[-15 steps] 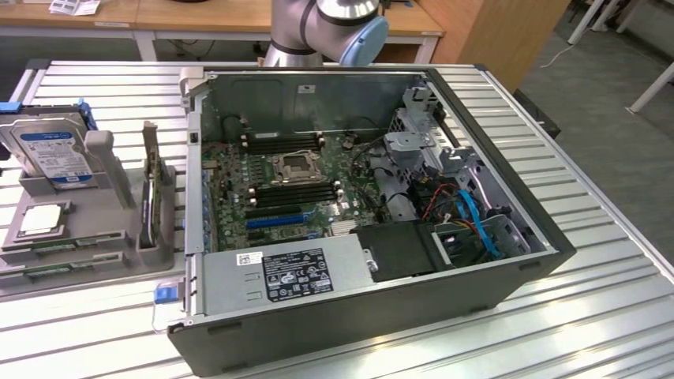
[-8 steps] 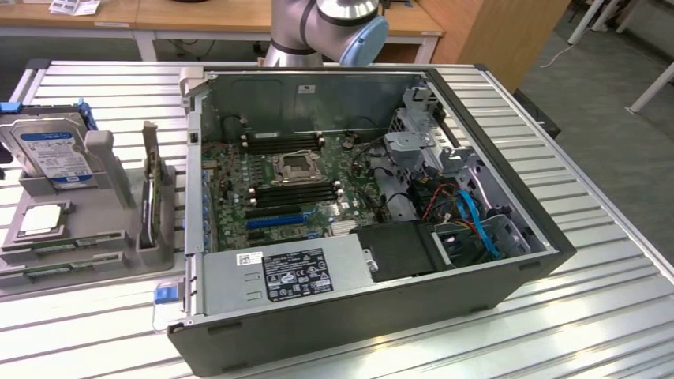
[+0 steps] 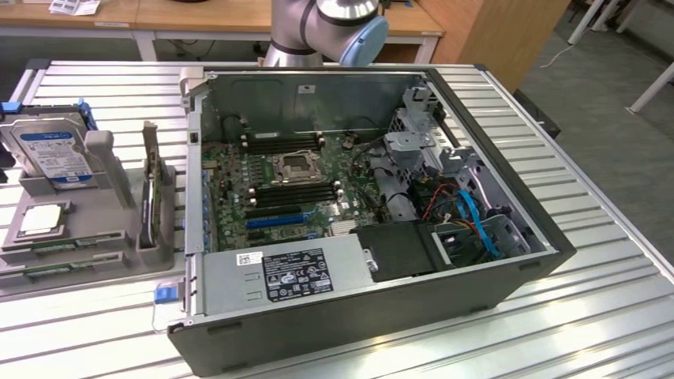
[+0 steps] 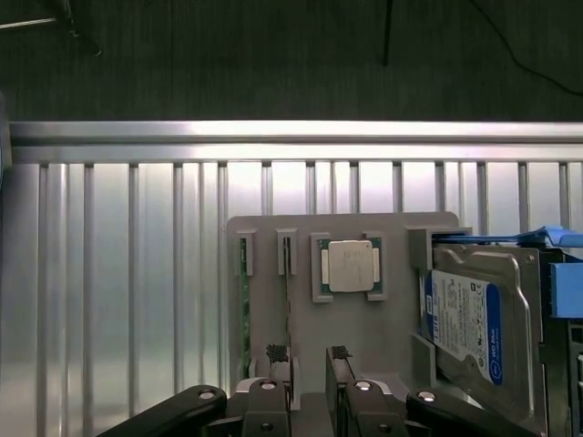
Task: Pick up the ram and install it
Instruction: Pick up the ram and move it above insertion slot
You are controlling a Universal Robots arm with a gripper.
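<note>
1. Black ridged fingertips of the gripper (image 4: 308,355) stand spread, pinching nothing, well above the grey plastic holder tray (image 4: 401,237).
2. The ram (image 4: 288,291), a thin green circuit-board stick, sits on edge in its slot, well below the fingertips.
3. Risk here: a squeeze from this height would close on air above the stick.
4. Its long axis runs parallel to the ribbed aluminium table slats (image 4: 109,273), pointing away from the gripper, with the square silver CPU chip (image 4: 351,266) beside its far end.
</note>
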